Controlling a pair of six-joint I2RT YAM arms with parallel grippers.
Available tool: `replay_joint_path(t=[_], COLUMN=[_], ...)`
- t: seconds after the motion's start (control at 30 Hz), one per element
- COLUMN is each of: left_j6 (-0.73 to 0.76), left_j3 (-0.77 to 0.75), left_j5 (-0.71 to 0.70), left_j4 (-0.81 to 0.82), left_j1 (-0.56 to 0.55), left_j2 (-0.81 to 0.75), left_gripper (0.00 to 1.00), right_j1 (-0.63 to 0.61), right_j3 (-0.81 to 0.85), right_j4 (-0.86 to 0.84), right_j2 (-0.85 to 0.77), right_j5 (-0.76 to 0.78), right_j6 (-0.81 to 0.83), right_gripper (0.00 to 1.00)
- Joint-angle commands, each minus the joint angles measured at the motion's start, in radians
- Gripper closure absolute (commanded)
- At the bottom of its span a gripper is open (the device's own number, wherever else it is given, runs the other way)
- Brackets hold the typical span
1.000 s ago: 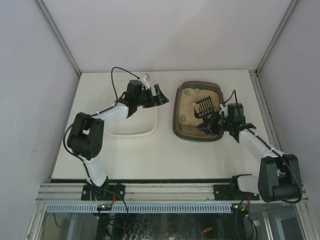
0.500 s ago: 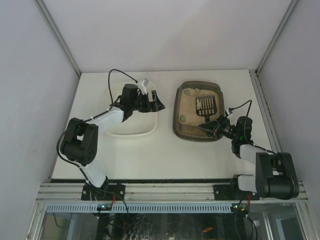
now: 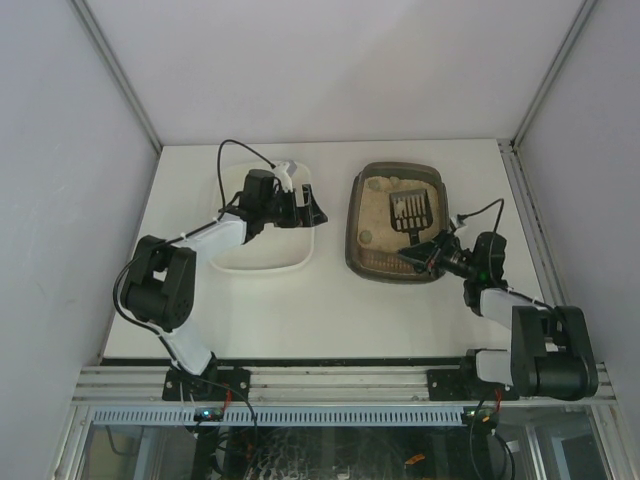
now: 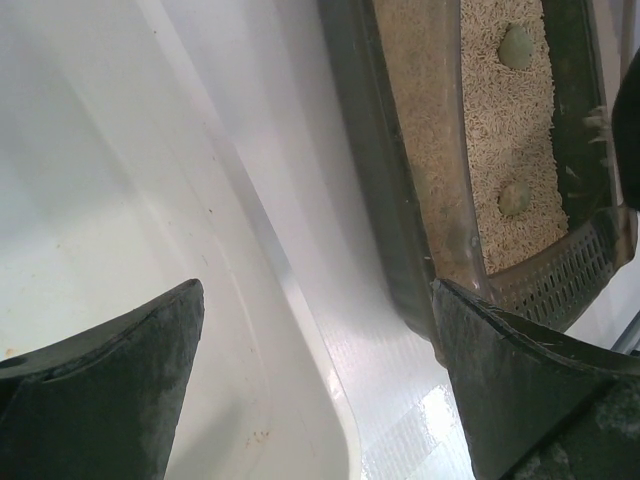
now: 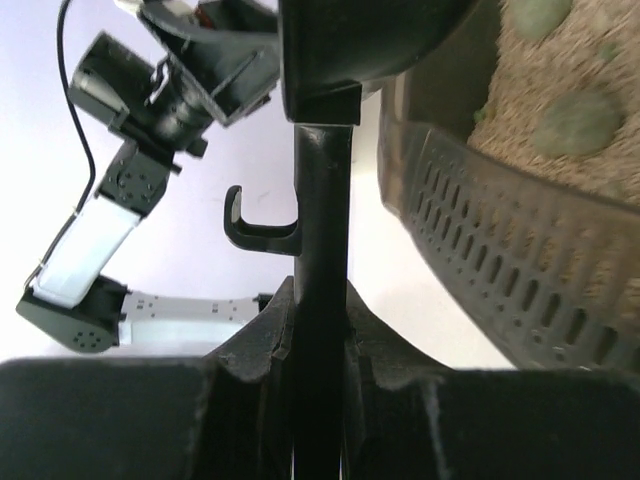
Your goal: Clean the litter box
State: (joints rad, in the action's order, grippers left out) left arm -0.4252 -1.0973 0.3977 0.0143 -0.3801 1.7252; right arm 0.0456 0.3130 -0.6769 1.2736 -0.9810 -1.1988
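I've got the white worktop (image 3: 330, 300) in the top view, with two trays side by side on its far half. The tub (image 3: 262, 264) is on the left, white, and I see only a few specks on its floor in the left wrist view. The litter box (image 3: 353, 228) sits to its right, apart from it with a strip of worktop between. It is dark brown with rounded corners and has tan litter (image 3: 384, 212) spread across the bottom.

My left gripper (image 3: 308, 202) hangs over the tub's right edge, pointing toward the litter box. Its jaws are spread wide and there is nothing between them. From its wrist camera one finger is over the tub's inside and the other over the near rim of the litter box.

My right gripper (image 3: 425, 252) is at the near right corner of the litter box, pressed together on the scoop (image 3: 408, 210). The wrist view shows the black handle pinched between the fingers, with a small hook (image 5: 242, 228) sticking out from its side. The slotted head is held above the litter in the far half of the box, and the handle slants back toward the near right corner.

A few greenish clumps (image 4: 517, 45) lie in the litter — at least two on the left side in the top view.
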Motion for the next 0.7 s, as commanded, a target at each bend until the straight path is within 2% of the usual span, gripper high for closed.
replay_joint_path(t=[0.0, 0.07, 0.1, 0.2, 0.33, 0.47, 0.57, 0.67], left_j6=[0.027, 0.029, 0.031, 0.035, 0.046, 0.063, 0.066, 0.13], left_j3=[0.012, 0.011, 0.012, 0.009, 0.003, 0.014, 0.009, -0.069], left_j5=[0.021, 0.021, 0.021, 0.021, 0.018, 0.015, 0.012, 0.003], left_j4=[0.008, 0.003, 0.003, 0.0, -0.014, -0.016, -0.022, -0.096], left_j1=[0.006, 0.007, 0.007, 0.007, 0.007, 0.009, 0.014, 0.038], left_j2=[-0.055, -0.06, -0.061, -0.061, -0.067, -0.079, -0.088, -0.104], left_gripper=[0.0, 0.0, 0.0, 0.0, 0.0, 0.0, 0.0, 0.0], right_j1=[-0.041, 0.049, 0.049, -0.06, -0.003, -0.085, -0.033, -0.065], right_j3=[-0.011, -0.093, -0.098, -0.057, -0.075, -0.018, -0.013, 0.068], right_j4=[-0.184, -0.45, -0.524, -0.609, -0.729, -0.563, -0.41, -0.029], right_j2=[0.039, 0.099, 0.145, 0.238, 0.287, 0.244, 0.161, 0.046], right_j5=[-0.025, -0.024, -0.029, -0.031, -0.013, -0.023, -0.017, 0.018], right_j6=[-0.067, -0.22, -0.262, -0.301, -0.363, -0.271, -0.187, 0.016], right_gripper=[1.0, 1.0, 1.0, 1.0, 1.0, 1.0, 1.0, 1.0])
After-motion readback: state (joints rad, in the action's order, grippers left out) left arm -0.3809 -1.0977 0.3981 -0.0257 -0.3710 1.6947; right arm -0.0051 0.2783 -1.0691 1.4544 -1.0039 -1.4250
